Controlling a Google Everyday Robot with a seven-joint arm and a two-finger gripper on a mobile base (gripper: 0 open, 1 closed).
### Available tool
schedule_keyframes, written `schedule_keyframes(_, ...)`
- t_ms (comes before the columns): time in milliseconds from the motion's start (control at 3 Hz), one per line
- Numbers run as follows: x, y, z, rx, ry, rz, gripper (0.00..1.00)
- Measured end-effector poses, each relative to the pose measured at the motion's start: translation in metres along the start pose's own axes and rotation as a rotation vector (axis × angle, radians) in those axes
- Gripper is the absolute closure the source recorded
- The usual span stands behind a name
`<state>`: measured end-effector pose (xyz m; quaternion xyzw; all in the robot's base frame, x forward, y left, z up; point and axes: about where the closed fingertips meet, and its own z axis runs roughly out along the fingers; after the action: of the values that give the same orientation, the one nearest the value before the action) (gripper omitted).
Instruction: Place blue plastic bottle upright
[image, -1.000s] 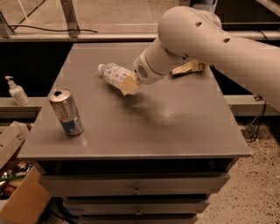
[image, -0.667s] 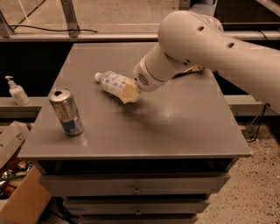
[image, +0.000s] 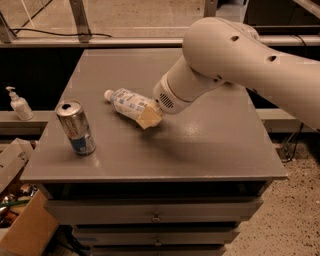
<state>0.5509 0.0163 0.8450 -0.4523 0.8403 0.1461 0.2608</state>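
Presently, running left to right:

- Pump dispenser (image: 19, 104): standing on the low ledge beyond the table's (image: 210, 150) left edge and taking no part.
- Can (image: 76, 127): standing upright near the table's front left corner, keeping its place through the last second.
- Bottle (image: 127, 104): lying on its side at the middle of the table, with the white cap pointing left and away and the base end sitting in the gripper. Over the last second it is sliding or being carried toward the front of the table and a little left, so it is drawing nearer the can while staying apart from it. Whether it is resting on the surface or riding just above it cannot be told.
- Gripper (image: 150, 116): its tan fingers (image: 148, 119) are clamping the bottle's base end, at the tip of the arm.
- Arm (image: 235, 65): reaching in from the right and swinging forward with the load.

As for the task, the move so far is shifting the bottle rather than righting it (the lean is hardly changing). The cap end probably still needs tipping up before release, well clear of the can.
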Motion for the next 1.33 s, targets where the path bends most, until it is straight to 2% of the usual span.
schedule_keyframes(333, -0.0006, 0.0012, -0.0006, 0.001, 0.0, -0.003, 0.84)
schedule_keyframes(1333, -0.0026, 0.0049, -0.0024, 0.002, 0.0, -0.011, 0.13)
